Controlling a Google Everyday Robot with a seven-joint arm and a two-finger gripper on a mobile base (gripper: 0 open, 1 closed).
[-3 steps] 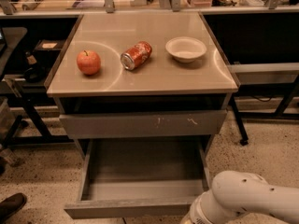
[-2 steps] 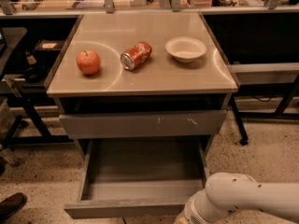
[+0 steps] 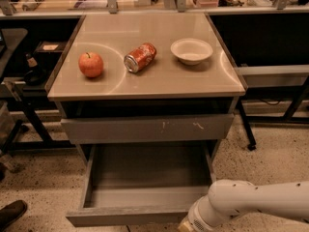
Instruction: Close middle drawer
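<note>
The middle drawer (image 3: 145,178) is pulled far out of the cabinet. Its grey box interior shows nothing inside, and its plain front panel (image 3: 120,217) lies near the bottom edge of the view. Above it sits the grey drawer front with pale scratch marks (image 3: 147,128), pushed in. My white arm (image 3: 251,203) comes in from the lower right. My gripper (image 3: 186,225) is at the very bottom edge, right by the right part of the open drawer's front panel, and is mostly cut off by the frame.
On the cabinet top (image 3: 145,81) are a red apple (image 3: 91,64), a red can on its side (image 3: 140,57) and a white bowl (image 3: 191,50). Dark table legs (image 3: 29,120) stand to the left. A dark shoe (image 3: 12,213) is at the lower left.
My arm has moved left and a little further in, bringing its end closer to the right part of the open drawer's front. The drawer has not visibly moved.
</note>
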